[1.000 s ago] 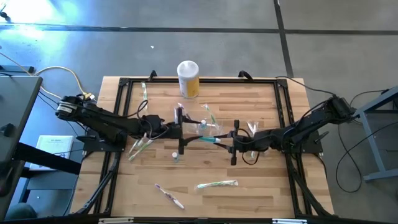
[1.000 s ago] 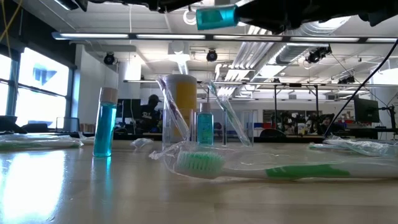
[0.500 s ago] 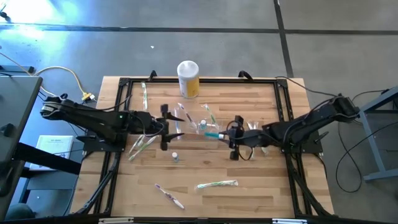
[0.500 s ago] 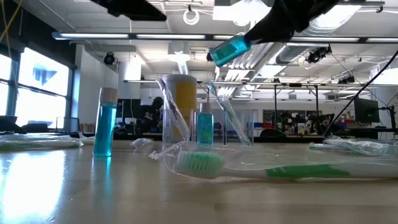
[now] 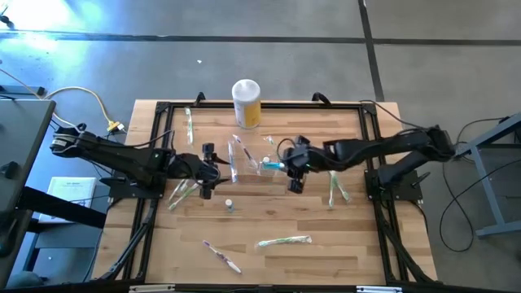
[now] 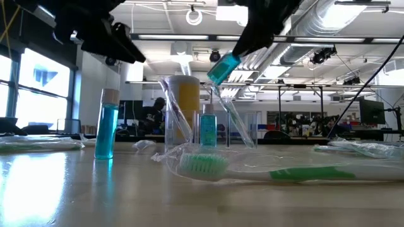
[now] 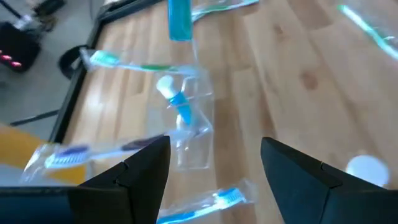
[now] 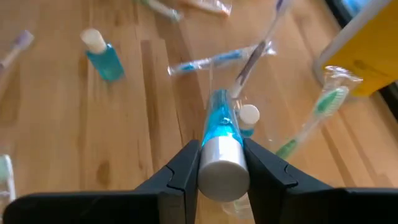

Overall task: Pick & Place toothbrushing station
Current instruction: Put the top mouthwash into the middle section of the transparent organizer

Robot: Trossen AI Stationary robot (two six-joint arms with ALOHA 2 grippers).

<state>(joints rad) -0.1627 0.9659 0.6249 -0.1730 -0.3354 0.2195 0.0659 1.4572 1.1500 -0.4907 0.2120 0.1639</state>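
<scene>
**A:** What's the right gripper (image 8: 221,163) got?

**B:** Its fingers are pinched narrow on a small blue bottle (image 8: 217,127), gripping just below the pale cap, with the body tipped forward and down. Straight ahead of the bottle, almost under its far end, sits the clear holder (image 5: 254,165).

**A:** How will that bottle handle?

**B:** Light and stiff, I'd judge, but round and smooth, so it could twist or slip between flat fingers. Holding it near the cap looks sensible: the long end stays free to go into a slot.

**A:** And the holder itself?

**B:** Thin clear plastic, probably very light. A nudge from the bottle might slide or tip it. It already carries another blue bottle (image 7: 180,111) and a couple of wrapped toothbrushes leaning out, so the openings look crowded.

**A:** Where's the left gripper (image 7: 214,163)?

**B:** Just on the other side of the holder from the right one, fingers spread wide, holding nothing. The holder lies directly in front of its fingertips, not touched as far as I can tell.

**A:** Anything else nearby?

**B:** Farther out from the right gripper, a second loose blue bottle (image 6: 106,123) stands upright on the table (image 5: 342,244), and a green toothbrush (image 6: 252,171) in its crinkly wrapper lies flat towards the near edge. That wrapper looks slippery; I'd take it at the handle's middle.
</scene>
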